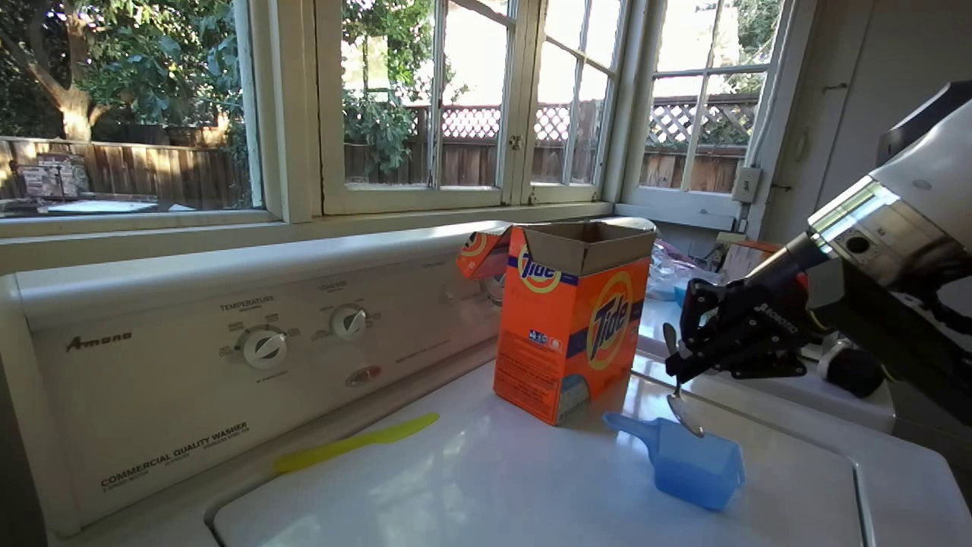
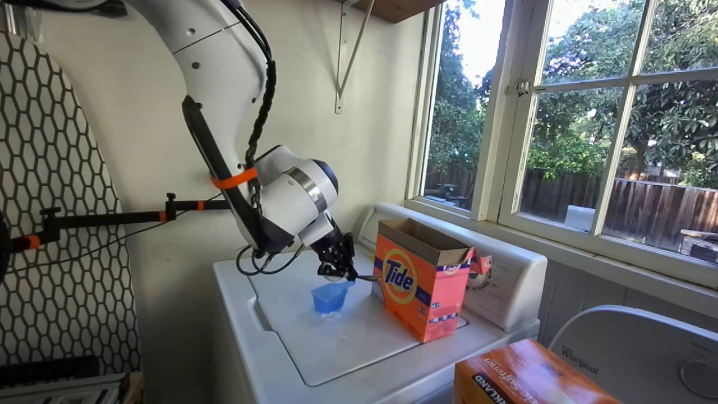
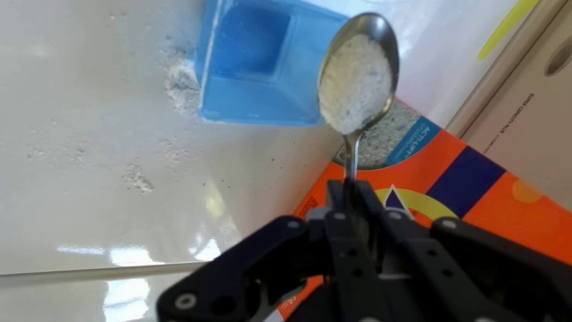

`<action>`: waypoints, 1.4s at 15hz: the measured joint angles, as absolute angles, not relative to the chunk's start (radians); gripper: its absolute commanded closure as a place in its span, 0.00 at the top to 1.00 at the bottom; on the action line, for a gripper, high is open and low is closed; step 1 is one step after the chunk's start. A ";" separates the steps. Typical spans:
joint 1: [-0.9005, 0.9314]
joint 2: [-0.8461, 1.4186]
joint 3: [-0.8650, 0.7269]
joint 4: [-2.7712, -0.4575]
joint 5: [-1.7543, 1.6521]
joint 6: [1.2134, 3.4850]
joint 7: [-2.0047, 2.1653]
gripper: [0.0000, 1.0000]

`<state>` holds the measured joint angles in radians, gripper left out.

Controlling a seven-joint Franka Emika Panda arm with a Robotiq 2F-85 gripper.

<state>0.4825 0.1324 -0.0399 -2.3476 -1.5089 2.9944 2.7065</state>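
Two-fingered, black and jointed, the robot's pincer (image 3: 350, 190) is gripping a slender silver metal spoon (image 3: 384, 36) by its handle, and the oval bowl is carrying a mound of whitish, speckled granular powder (image 3: 355, 85). In the wrist view that bowl is overlapping the edge of a translucent blue plastic scoop (image 3: 263, 100), whether touching it or not being unclear; the scoop is sitting mouth up on a glossy white Amana washing machine (image 1: 456, 471), and loose powder grains (image 3: 183, 85) are lying beside it. Near the scoop, a tall orange cardboard Tide box (image 1: 566, 342) is standing upright with its top gaping, while a slim yellow knife-shaped utensil (image 1: 357, 442) is lying near the machine's white control panel (image 1: 304, 380)
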 measured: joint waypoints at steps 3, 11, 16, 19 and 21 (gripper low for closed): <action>0.483 0.133 -0.039 -2.337 -1.527 2.980 2.708 0.02; 0.489 0.123 -0.030 -2.323 -1.545 2.964 2.710 0.02; 0.497 0.106 -0.023 -2.323 -1.558 2.929 2.711 0.02; 0.501 0.092 -0.019 -2.327 -1.561 2.906 2.711 0.02; 0.504 0.083 -0.018 -2.330 -1.563 2.897 2.711 0.02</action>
<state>0.5039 0.0831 -0.0179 -2.3302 -1.5627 2.8966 2.7108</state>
